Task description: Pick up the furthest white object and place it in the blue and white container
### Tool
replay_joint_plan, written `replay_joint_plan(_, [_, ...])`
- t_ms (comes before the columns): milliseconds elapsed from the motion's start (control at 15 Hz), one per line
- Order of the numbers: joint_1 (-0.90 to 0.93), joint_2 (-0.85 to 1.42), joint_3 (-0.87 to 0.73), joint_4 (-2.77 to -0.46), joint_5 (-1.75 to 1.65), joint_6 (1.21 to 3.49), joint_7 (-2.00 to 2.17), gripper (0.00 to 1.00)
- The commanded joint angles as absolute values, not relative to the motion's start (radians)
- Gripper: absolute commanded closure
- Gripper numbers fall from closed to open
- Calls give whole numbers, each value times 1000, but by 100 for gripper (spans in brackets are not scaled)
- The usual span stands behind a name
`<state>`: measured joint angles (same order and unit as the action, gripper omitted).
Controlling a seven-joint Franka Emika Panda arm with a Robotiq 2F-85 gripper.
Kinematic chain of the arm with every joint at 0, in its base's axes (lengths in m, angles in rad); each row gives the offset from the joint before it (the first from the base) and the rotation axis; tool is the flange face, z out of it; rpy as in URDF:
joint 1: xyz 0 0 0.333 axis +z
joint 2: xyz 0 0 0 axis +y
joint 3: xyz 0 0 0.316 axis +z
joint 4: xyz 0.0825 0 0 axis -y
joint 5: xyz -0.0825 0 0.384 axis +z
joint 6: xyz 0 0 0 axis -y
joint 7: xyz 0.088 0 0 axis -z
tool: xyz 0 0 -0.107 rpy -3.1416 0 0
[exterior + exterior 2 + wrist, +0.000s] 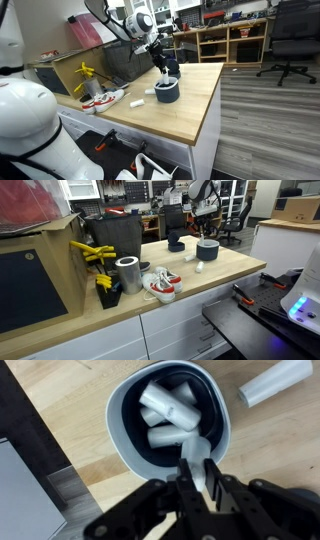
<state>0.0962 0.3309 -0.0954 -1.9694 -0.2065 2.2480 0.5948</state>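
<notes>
The white object (196, 458), a short smooth tube, sits low centre in the wrist view, pinched in the claw (198, 484), which is closed on its upper part. Its lower end reaches into the blue and white container (120, 432), mid-frame, where several similar white tubes (165, 405) lie inside. It looks light, stiff and rather slick, so a grip across the middle seems safest. A spare white tube (274, 380) lies on the surface (60, 405) at upper right.
</notes>
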Motion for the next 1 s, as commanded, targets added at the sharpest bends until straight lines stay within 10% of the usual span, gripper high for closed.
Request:
replay_joint_plan(0, [94,262,-80,-2014,-186,2204,567,95])
replay_joint_plan(933, [71,223,-66,-2023,-128,2074,537,95])
